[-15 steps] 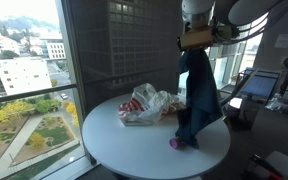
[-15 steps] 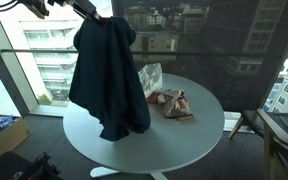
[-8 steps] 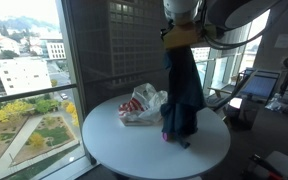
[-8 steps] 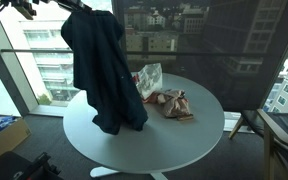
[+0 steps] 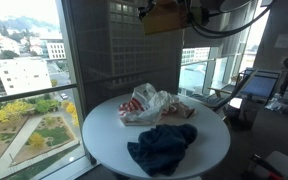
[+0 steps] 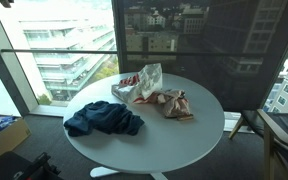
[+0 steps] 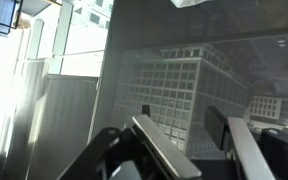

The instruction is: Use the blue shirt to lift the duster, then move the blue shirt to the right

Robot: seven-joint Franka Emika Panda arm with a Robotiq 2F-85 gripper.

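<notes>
My jaws stand apart with nothing between them. In the wrist view the gripper (image 7: 179, 120) shows two fingers (image 7: 164, 150), and the gap holds only window (image 7: 74, 90) glass and a far building. So I hold nothing. That camera faces out at the glass and not down, which tells me the hand is high and tilted level, away from the work. In an exterior view the gripper (image 5: 169, 15) sits at the very top edge, at 12 o'clock above the table (image 5: 102, 130), well clear of everything on it.

The shirt (image 5: 164, 148) lies loose in a crumpled heap on the tabletop, at about 5 o'clock on the round top as that camera sees it. In an exterior view from another side the shirt (image 6: 104, 118) is at about 8 o'clock, near the rim. It slumps flat because nothing grips it.

The bag (image 6: 142, 82) sits toward 12 o'clock, with the tan item (image 6: 172, 104) just beside it near the centre. Both are close to the shirt; whether they touch it I can't tell.

The duster I can't find in any view. My guess is that it lies under the shirt's folds, where a small dark block would vanish. To lift it I'd need to come down over the heap and pinch cloth with the duster bundled inside. A shallow pinch risks catching cloth only.
</notes>
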